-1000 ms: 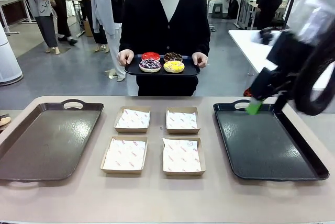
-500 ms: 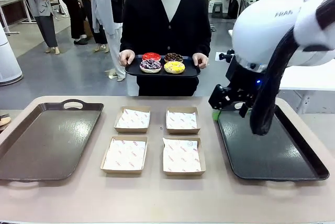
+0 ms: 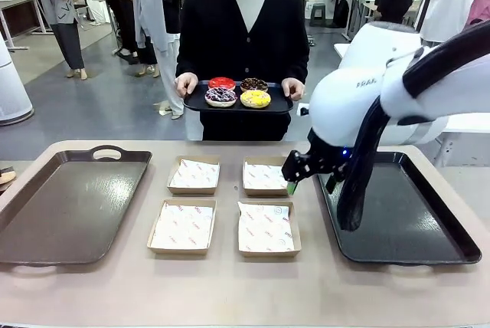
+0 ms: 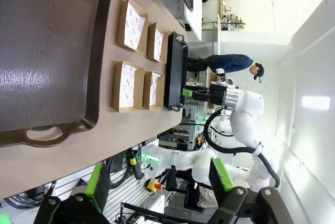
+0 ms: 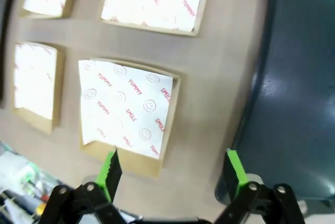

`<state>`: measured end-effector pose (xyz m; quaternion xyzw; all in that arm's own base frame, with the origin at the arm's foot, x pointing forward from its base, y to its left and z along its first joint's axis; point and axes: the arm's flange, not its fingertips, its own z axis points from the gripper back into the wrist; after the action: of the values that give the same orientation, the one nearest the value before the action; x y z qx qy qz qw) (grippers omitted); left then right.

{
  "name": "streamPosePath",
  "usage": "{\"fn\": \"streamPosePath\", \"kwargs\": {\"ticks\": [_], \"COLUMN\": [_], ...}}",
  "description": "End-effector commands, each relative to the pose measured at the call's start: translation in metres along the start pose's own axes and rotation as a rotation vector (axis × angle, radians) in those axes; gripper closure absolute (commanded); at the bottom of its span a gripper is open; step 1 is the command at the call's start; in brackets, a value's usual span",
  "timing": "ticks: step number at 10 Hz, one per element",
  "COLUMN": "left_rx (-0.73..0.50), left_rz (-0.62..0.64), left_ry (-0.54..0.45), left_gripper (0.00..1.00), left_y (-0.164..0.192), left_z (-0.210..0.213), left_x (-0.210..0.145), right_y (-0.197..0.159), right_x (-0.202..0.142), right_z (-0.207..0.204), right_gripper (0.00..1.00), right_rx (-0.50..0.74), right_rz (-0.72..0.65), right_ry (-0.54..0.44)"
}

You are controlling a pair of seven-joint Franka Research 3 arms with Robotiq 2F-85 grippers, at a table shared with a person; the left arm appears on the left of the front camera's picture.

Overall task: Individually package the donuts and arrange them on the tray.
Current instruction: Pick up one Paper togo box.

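Four donuts lie on a small black tray (image 3: 200,103) that the person holds in both hands beyond the table: red (image 3: 221,83), chocolate (image 3: 253,83), purple (image 3: 220,96) and yellow (image 3: 255,98). My right gripper (image 3: 294,182) hangs low at the right edge of the back-right box (image 3: 266,176), between it and the big black tray (image 3: 398,217). In the right wrist view the right gripper (image 5: 172,174) is open with nothing between its green fingers, above a paper-lined box (image 5: 125,109). My left gripper (image 4: 157,182) is open and empty, off the end of the brown tray (image 4: 52,51).
Four cardboard boxes with printed paper liners sit in a square at mid-table, among them the front-left (image 3: 182,226) and front-right (image 3: 266,228). A large brown tray (image 3: 69,205) lies at the left. People stand farther back in the room.
My right arm has swung left and down, from the black tray's far edge to the back-right box. The person keeps holding the donut tray still.
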<state>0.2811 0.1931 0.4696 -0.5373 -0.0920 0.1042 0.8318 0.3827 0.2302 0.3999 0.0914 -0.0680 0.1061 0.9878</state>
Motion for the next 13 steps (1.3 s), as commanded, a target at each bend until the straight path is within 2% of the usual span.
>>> {"fn": "streamPosePath", "kwargs": {"ticks": [1,3,6,7,13], "left_rx": [-0.02,-0.02,-0.02,-0.02,-0.02], "left_rz": [-0.009,-0.009,-0.009,-0.009,-0.009], "left_ry": [-0.001,-0.001,-0.001,-0.001,-0.001], "left_gripper": [0.0,0.0,0.0,0.0,0.0], "left_y": [-0.001,-0.001,-0.001,-0.001,-0.001], "left_z": [0.0,0.0,0.0,0.0,0.0], "left_x": [0.001,0.001,0.001,0.001,0.001], "right_y": [0.014,0.019,0.015,0.014,0.014], "right_x": [-0.002,-0.011,-0.016,-0.013,-0.013], "right_z": [-0.025,-0.046,-0.048,-0.047,-0.047], "right_gripper": [0.0,0.0,0.0,0.0,0.0], "right_rx": [-0.008,-0.036,0.016,0.0,0.0], "right_rz": [-0.027,-0.019,-0.046,-0.015,-0.015], "right_ry": [-0.016,0.009,0.011,0.039,0.039]}}
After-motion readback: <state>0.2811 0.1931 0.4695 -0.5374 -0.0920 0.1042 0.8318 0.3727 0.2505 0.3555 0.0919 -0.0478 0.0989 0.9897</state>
